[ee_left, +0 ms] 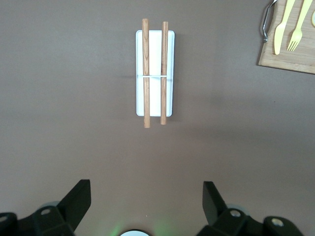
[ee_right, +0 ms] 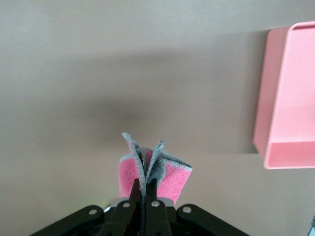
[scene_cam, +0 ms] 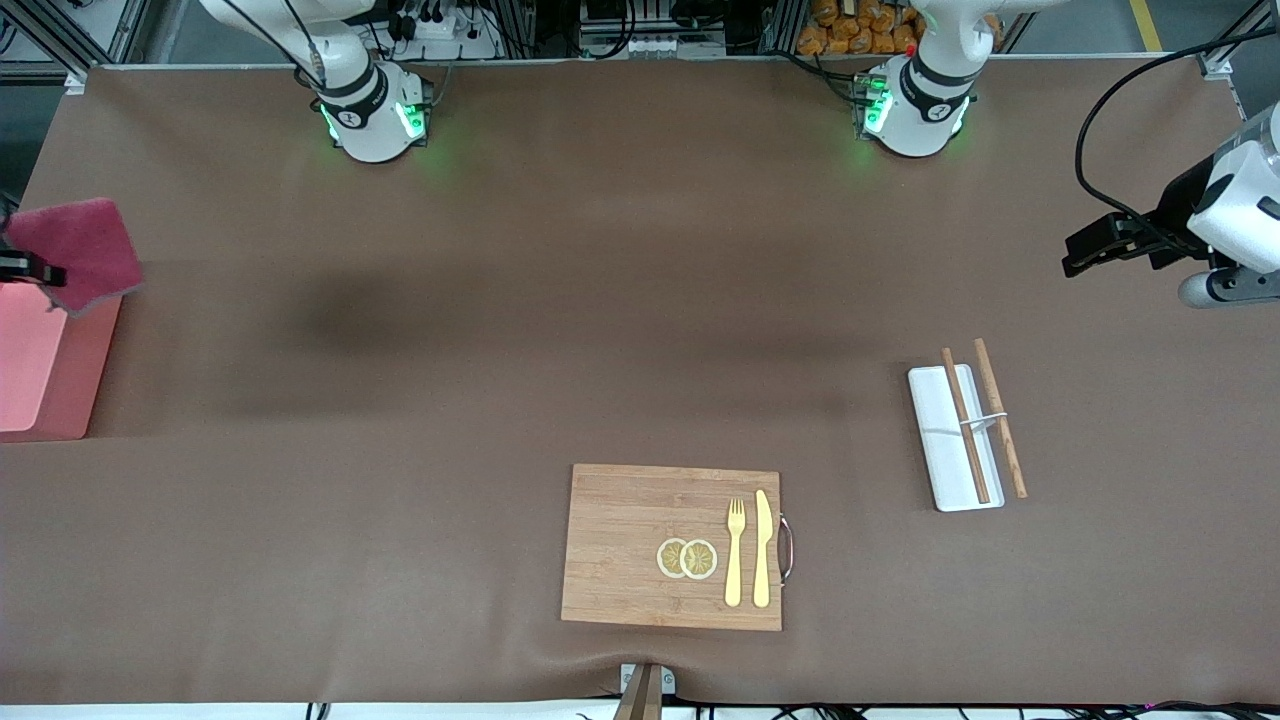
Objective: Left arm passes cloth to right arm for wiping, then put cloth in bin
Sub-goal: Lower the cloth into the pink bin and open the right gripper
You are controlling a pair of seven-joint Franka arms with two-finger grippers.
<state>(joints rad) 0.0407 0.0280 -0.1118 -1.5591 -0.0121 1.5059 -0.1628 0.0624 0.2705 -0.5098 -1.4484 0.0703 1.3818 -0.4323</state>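
Observation:
My right gripper (scene_cam: 28, 268) is at the right arm's end of the table, shut on the dark pink cloth (scene_cam: 82, 250). It holds the cloth in the air over the edge of the salmon-pink bin (scene_cam: 45, 370) that is farther from the front camera. In the right wrist view the fingers pinch the cloth's (ee_right: 165, 173) grey-edged folds at the gripper (ee_right: 143, 186), and the bin (ee_right: 290, 118) lies off to one side. My left gripper (scene_cam: 1095, 245) is open and empty, up in the air over the left arm's end of the table. It also shows in the left wrist view (ee_left: 146, 196).
A white tray (scene_cam: 950, 470) with two wooden chopsticks (scene_cam: 966, 425) lies toward the left arm's end; it also shows in the left wrist view (ee_left: 154, 105). A wooden board (scene_cam: 620, 540) with a yellow fork, a knife and lemon slices lies near the front camera.

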